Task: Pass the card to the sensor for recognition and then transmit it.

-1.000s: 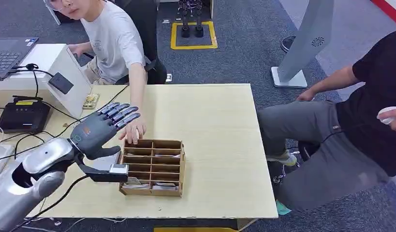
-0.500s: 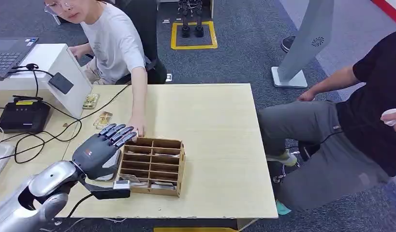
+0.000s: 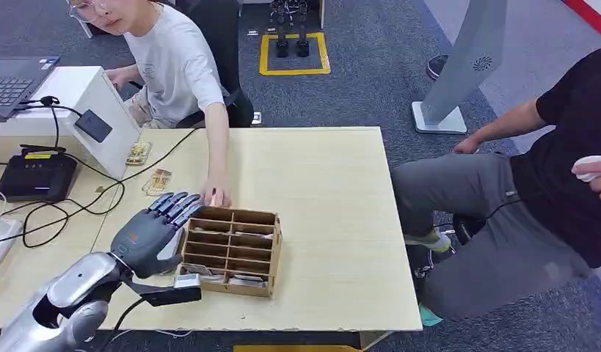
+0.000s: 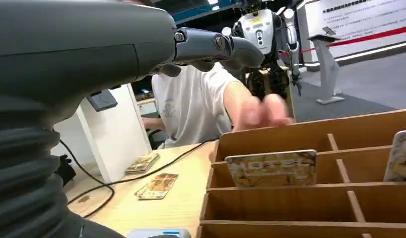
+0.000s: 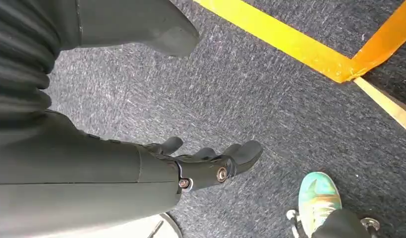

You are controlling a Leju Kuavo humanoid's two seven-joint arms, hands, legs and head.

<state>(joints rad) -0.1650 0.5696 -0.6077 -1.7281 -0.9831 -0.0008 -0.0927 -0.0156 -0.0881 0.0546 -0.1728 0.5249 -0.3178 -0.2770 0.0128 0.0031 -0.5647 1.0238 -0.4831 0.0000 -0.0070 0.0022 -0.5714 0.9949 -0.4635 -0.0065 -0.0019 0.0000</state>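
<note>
My left hand (image 3: 152,232) hovers open, fingers stretched out, at the left side of the wooden divided box (image 3: 232,253), holding nothing. In the left wrist view the left hand (image 4: 141,44) reaches over the box (image 4: 310,198), where a printed card (image 4: 271,168) stands in a slot and another card (image 4: 401,156) stands further along. Two loose cards (image 3: 157,181) (image 3: 138,152) lie on the table near the black card sensor (image 3: 92,125), which is mounted on a white stand. My right hand (image 5: 156,168) hangs over the carpet, open and holding nothing.
A person in a white shirt rests a hand (image 3: 215,196) at the box's far left corner. A black device (image 3: 37,176) with cables and a laptop (image 3: 15,77) sit at the left. A seated person (image 3: 547,183) is beside the table's right edge.
My left hand has dropped lower and drawn back toward me, from above the box's far left corner to its left side. The person's hand stays at that corner.
</note>
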